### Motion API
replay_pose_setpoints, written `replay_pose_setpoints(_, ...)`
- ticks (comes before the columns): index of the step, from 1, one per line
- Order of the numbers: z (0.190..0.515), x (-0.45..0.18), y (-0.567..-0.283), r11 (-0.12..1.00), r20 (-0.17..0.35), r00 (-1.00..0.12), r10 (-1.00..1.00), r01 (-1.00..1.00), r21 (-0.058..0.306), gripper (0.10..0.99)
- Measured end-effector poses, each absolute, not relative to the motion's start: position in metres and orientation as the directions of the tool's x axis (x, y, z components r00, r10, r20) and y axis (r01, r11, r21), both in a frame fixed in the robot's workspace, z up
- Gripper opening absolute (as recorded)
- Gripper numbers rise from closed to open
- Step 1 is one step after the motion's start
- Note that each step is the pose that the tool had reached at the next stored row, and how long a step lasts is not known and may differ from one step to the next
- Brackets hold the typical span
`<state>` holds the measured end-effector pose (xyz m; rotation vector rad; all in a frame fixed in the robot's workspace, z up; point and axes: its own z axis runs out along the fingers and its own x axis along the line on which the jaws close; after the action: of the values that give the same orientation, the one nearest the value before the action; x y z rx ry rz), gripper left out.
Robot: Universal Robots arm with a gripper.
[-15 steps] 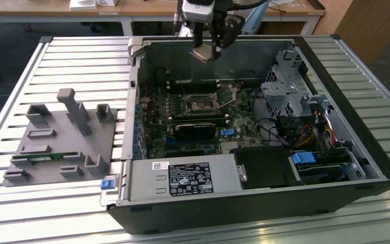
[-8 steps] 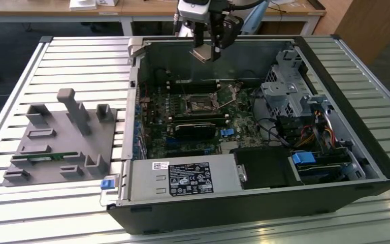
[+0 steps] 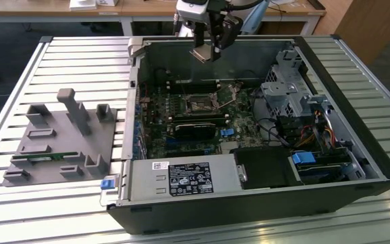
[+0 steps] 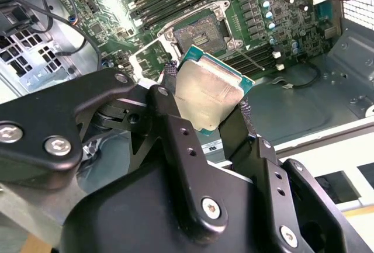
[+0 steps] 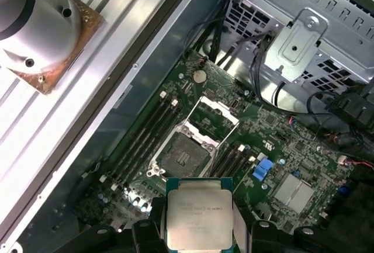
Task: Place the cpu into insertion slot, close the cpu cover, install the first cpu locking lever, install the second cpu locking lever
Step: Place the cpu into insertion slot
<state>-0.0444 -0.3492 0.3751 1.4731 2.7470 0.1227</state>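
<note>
Pinching the cpu (image 4: 205,98) by its edges, the gripper (image 4: 208,93) hangs above the computer case (image 3: 249,213). The insertion slot (image 5: 184,156) lies empty and the cpu cover (image 5: 222,108) stands open, so the cpu is still to be inserted.

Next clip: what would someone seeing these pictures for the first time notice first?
The cpu stands out, its silvery top showing in both wrist views, clamped in the tool. On the green board beyond it, the insertion slot sits bare, with the cpu cover swung open beside it. In the exterior view, the open computer case fills much of the slatted table.
</note>
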Motion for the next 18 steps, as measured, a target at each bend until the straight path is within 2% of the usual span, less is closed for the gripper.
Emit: replay_pose_setpoints(18,0.3734,-0.0444,-0.3492,0.530,0.014,-0.532,0.846,0.845,0.077,0.541)
